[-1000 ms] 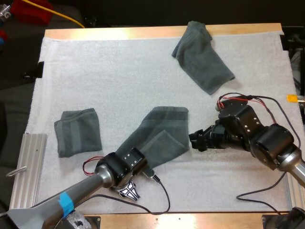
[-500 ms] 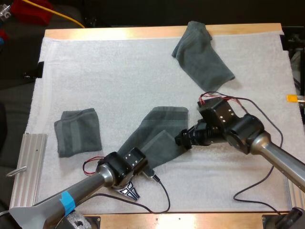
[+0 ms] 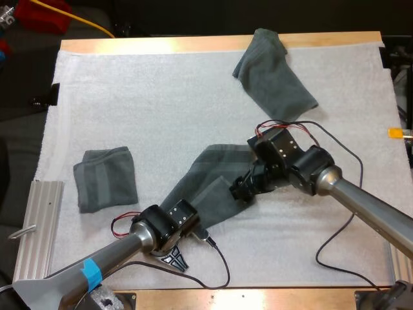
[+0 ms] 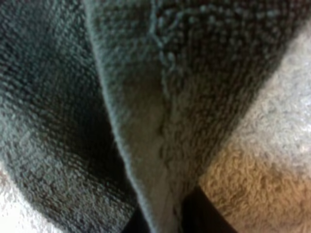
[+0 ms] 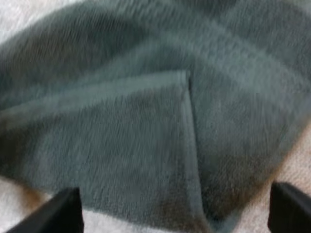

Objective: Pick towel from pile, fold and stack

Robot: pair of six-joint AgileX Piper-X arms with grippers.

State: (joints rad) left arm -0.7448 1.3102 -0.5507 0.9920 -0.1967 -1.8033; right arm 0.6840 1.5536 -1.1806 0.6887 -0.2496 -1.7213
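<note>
A dark grey-green towel [image 3: 216, 174] lies partly folded in the middle of the mat, one flap doubled over. My left gripper [image 3: 191, 223] sits at its near left corner, and in the left wrist view it [image 4: 167, 221] is shut on the towel's edge [image 4: 141, 145]. My right gripper [image 3: 242, 189] hovers over the towel's right edge. In the right wrist view it [image 5: 175, 213] stands open, its fingertips [image 5: 63, 208] wide apart above the folded flap [image 5: 121, 136]. A folded towel [image 3: 106, 177] rests at the left. Another towel [image 3: 274, 74] lies loose at the far side.
A metal rail [image 3: 39, 226] lies along the mat's near left edge. A red object [image 3: 42, 14] sits beyond the table's far left corner. Bare white mat [image 3: 148, 97] stretches between the towels.
My right gripper has moved left, from the bare mat beside the towel to over its right edge. The left arm and all the towels stay put.
</note>
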